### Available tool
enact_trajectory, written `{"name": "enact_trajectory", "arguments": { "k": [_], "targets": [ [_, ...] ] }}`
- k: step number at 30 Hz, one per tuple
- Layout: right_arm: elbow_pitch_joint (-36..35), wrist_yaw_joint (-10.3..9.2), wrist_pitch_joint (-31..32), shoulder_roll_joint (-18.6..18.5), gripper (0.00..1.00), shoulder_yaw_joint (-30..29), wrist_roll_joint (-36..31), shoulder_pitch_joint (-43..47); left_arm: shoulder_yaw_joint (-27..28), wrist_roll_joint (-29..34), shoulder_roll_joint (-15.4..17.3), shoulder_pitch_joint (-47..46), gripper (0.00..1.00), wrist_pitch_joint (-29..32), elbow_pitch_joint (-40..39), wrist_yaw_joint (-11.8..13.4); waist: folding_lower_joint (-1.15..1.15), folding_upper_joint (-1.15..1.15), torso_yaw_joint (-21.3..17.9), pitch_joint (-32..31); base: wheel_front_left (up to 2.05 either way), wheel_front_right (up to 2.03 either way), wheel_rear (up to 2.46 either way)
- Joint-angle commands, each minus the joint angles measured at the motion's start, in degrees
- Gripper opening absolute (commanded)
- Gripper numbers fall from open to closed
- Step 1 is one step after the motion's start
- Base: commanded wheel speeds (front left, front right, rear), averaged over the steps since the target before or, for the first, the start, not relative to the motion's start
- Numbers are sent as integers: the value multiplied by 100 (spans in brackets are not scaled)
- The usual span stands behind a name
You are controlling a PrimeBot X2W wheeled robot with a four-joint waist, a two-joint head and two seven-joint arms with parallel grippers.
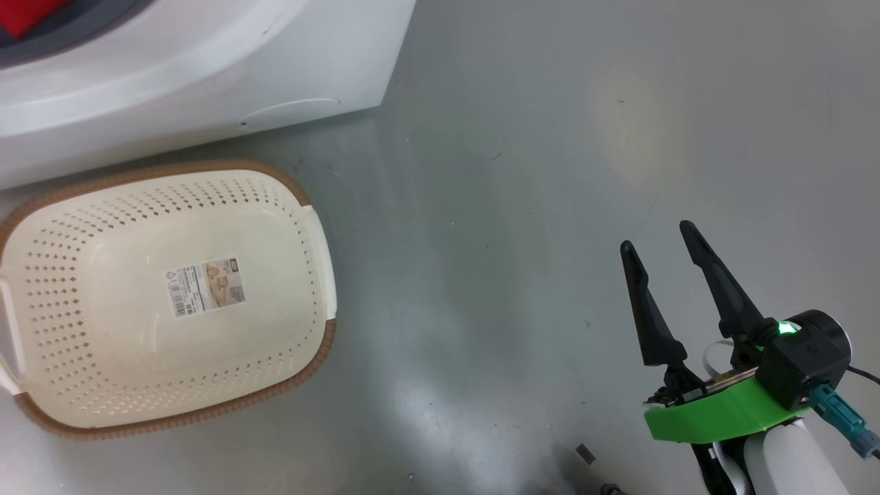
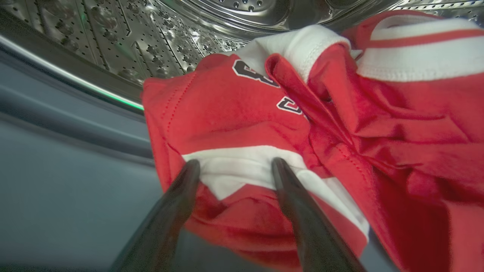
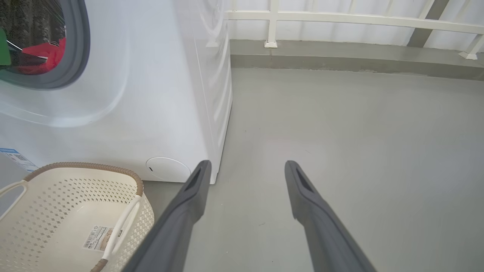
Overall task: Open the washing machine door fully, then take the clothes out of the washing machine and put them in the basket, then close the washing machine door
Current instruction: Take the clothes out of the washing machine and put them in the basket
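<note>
Inside the steel drum (image 2: 113,34), red clothes (image 2: 234,113) with white panels and a black-and-white number print lie in a heap. My left gripper (image 2: 234,164) is open, its fingertips against a white panel at the heap's near edge. The white washing machine (image 1: 172,75) fills the head view's top left, with a bit of red clothes (image 1: 24,14) in its opening. The empty cream basket (image 1: 206,165) stands on the floor before it. My right gripper (image 1: 663,240) hangs open over the floor at the lower right, holding nothing. The washing machine door is out of view.
In the right wrist view the washing machine (image 3: 151,94) with its grey seal (image 3: 79,56) is at the left, the basket (image 3: 83,165) below it, and my right gripper (image 3: 245,166) over grey floor (image 3: 359,151). A white railing (image 3: 340,19) runs along the back.
</note>
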Motion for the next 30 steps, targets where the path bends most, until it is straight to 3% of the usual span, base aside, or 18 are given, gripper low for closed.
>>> {"name": "enact_trajectory", "arguments": {
  "k": [1,10,11,12,13,21,30],
  "targets": [
    [-98,36,-37,-62,100,125,70,99,17,-23,313,-1,100,59,-53,50,0,0,-22,14,0,0,0],
    [-105,36,-37,-62,100,136,152,81,-174,57,318,31,100,297,-27,103,0,0,-93,85,0,0,0],
    [-111,36,-37,-62,100,133,162,74,-233,94,321,20,45,324,-24,123,0,0,-94,98,0,0,0],
    [-114,36,-37,-62,100,131,167,71,-251,101,323,14,27,337,-23,126,0,0,-93,105,0,0,0],
    [-116,36,-37,-62,100,128,167,68,-262,99,321,11,0,340,-22,122,0,0,-89,109,0,0,0],
    [-128,36,-37,-62,100,79,163,43,-317,54,294,-22,0,254,-19,4,0,0,-3,134,0,0,0],
    [-120,36,-37,-62,100,22,161,1,-393,5,215,4,0,-327,-147,-239,0,0,273,171,0,0,0]
  ]
}}
